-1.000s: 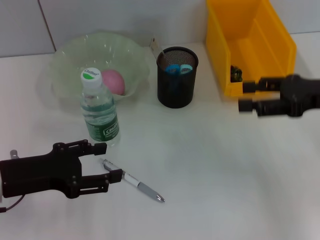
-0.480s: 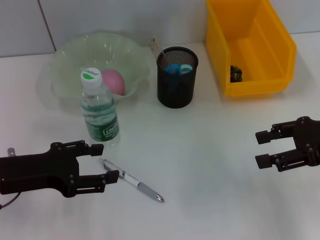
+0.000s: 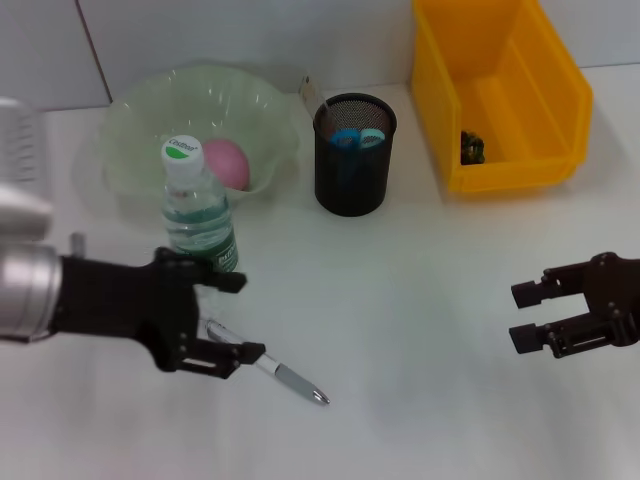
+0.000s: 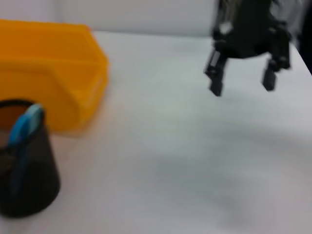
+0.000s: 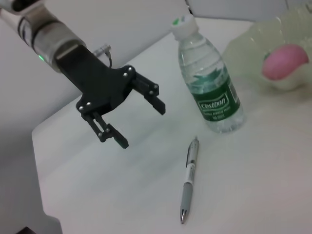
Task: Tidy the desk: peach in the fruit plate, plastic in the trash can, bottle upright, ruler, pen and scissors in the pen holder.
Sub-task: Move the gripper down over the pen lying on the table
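Head view shows my left end effector [image 3: 232,318] with its fingers spread apart, one finger on each side of the near end of the pen [image 3: 266,363]. I hold it open like this because, as I judge, the pen is the next thing to grip; it lies flat on the tabletop [image 3: 420,300] and the fingers do not close on it. The tip of the pen points away from this end effector, toward the free side of the tabletop.

The bottle [image 3: 199,223] stands upright just behind my left end effector, very near to the upper finger, so I think it can be knocked if I turn carelessly. Behind the bottle, the peach [image 3: 226,163] lies in the fruit plate [image 3: 135,130]. The pen holder [image 3: 354,155] is farther away to the right of the bottle, with blue handles inside, and nothing stands between the pen and it. The trash can [image 3: 500,95] holds a small dark piece.

My right end effector [image 3: 527,316] hangs open over the tabletop, well apart from everything, holding nothing.
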{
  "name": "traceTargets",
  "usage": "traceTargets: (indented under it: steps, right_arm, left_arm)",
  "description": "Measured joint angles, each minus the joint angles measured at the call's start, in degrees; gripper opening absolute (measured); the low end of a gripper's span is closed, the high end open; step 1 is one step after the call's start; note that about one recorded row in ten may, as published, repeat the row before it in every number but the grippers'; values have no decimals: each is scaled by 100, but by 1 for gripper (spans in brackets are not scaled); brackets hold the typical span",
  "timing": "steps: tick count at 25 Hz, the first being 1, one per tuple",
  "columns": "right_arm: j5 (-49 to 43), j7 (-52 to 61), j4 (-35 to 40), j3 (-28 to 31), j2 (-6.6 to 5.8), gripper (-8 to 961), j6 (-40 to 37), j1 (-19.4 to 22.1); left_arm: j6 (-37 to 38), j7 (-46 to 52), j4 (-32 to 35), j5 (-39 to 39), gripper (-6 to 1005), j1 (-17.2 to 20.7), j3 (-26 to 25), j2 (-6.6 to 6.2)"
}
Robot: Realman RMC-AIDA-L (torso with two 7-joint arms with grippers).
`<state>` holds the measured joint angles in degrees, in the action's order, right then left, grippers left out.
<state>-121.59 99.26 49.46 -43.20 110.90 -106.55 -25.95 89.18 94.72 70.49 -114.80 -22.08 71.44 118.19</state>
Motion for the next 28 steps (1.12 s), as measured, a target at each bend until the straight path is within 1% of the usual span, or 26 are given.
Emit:
traceTargets:
  steps: [1, 3, 4, 8, 10, 12, 16, 19, 23, 28]
  right_arm:
    - [-23, 50, -31, 1, -1, 758, 8, -12]
    - [-51, 187, -52, 2, -9, 758, 8, -22]
    - [-51, 187, -52, 2, -9, 758, 8, -22]
    - [-56, 294, -106, 2, -11, 758, 9, -37]
    - [-57, 302, -178, 5, -11, 758, 8, -66]
    - [-58, 304, -262, 4, -9, 758, 11, -117]
    - [-187, 311, -341, -19, -9, 758, 21, -228]
    - [-269, 367, -360, 40, -16, 758, 119, -268]
    - [-270, 513, -363, 64, -36, 759, 226, -323]
    - [-284, 564, -368, 5, -16, 759, 252, -389]
  left_arm:
    - [32, -7, 73, -105, 789, -99, 69, 1]
    - [125, -47, 526, -614, 789, -555, 638, 2]
    - [125, -47, 526, -614, 788, -555, 638, 2]
    - [96, -38, 639, -1138, 788, -1033, 1249, -14]
    - [10, -81, 647, -1533, 787, -1277, 1500, 22]
    - [-156, -110, 665, -1855, 787, -1442, 1806, 48]
    - [-561, -111, 709, -2382, 787, -1641, 2422, 88]
    - [-562, -139, 767, -2611, 786, -1755, 2727, 88]
    - [-469, -446, 793, -2915, 786, -1857, 2882, 82]
    - [-386, -841, 606, -3097, 786, -2042, 2980, 91]
